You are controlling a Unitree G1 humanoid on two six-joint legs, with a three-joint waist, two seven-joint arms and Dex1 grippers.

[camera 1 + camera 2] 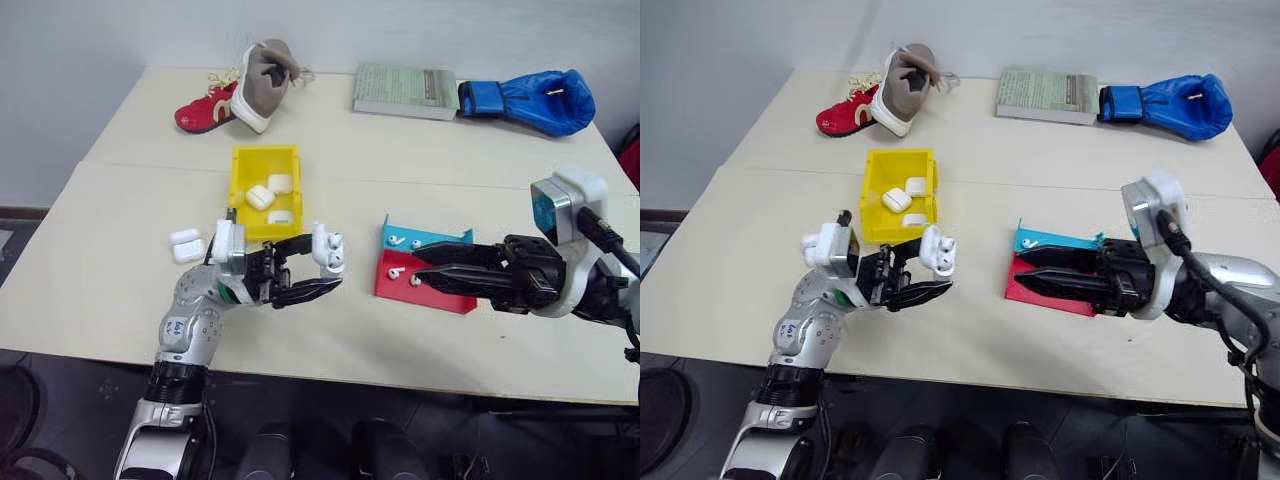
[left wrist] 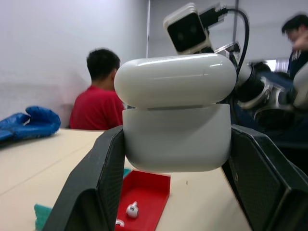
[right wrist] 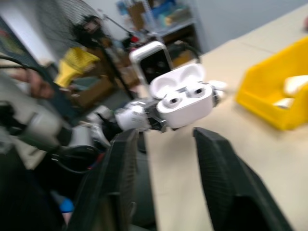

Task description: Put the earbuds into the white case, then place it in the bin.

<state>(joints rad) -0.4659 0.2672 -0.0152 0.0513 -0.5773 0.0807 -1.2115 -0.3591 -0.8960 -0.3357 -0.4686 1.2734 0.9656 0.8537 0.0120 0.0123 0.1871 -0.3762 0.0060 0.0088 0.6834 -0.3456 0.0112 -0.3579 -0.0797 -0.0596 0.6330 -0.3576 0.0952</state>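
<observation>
Left wrist view: beige table (image 2: 43, 159), grey wall; left gripper (image 1: 305, 268) pinching white case (image 1: 328, 249), right gripper (image 1: 428, 265) spread.

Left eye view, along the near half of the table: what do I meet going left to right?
Two spare white cases → left gripper shut on the open white case → blue and red tray with loose earbuds → right gripper.

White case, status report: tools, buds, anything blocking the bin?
Left tool shut on white case, lid open, earbuds seated. Right tool empty over tray. Bin path clear.
</observation>
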